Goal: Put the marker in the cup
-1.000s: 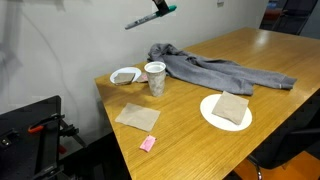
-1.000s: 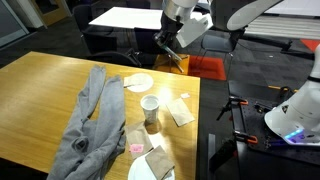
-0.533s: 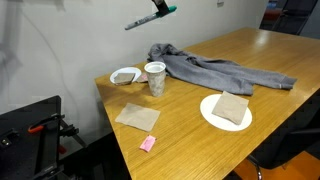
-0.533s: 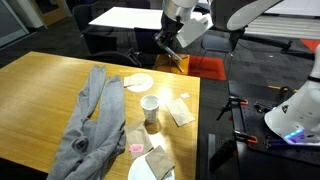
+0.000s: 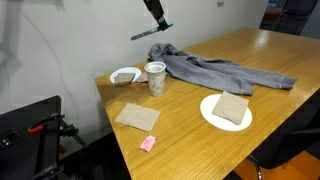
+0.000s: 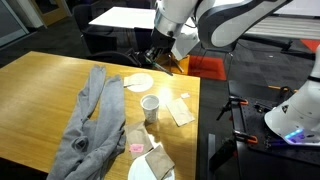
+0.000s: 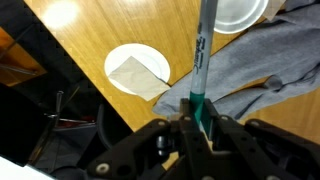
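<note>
My gripper (image 5: pixel 163 27) dips and turns above the table (image 5: pixel 185 115), bringing the clamped marker (image 5: pixel 148 34) lower and flatter than a second ago.

White arm (image 6: pixel 222 16) held high in air, links bent, wrist tipped downward. Dark gripper (image 5: pixel 162 25) hangs near top of exterior view, angled to one side. Jaws pinched tight on marker (image 7: pixel 201 60) — pen juts out past fingertips, held by its end, seen lengthwise in wrist view.
</note>
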`<state>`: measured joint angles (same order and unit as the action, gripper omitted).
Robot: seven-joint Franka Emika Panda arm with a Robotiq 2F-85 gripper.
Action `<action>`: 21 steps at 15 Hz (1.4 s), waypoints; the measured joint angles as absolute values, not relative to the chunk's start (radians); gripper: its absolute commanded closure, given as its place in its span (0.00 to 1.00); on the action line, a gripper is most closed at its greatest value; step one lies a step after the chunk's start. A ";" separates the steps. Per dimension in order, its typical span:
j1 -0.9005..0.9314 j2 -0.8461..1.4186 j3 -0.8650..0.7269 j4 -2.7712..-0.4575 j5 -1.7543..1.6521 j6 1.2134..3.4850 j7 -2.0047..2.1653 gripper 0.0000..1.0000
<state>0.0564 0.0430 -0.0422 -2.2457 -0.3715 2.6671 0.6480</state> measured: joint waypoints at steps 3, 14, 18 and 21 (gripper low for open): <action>0.056 0.088 -0.021 -2.246 -0.186 2.744 0.429 0.96; 0.025 0.117 0.091 -2.221 0.356 2.770 -0.352 0.96; 0.015 0.117 0.107 -2.207 0.518 2.769 -0.608 0.96; 0.007 0.117 0.124 -2.192 0.661 2.764 -0.803 0.96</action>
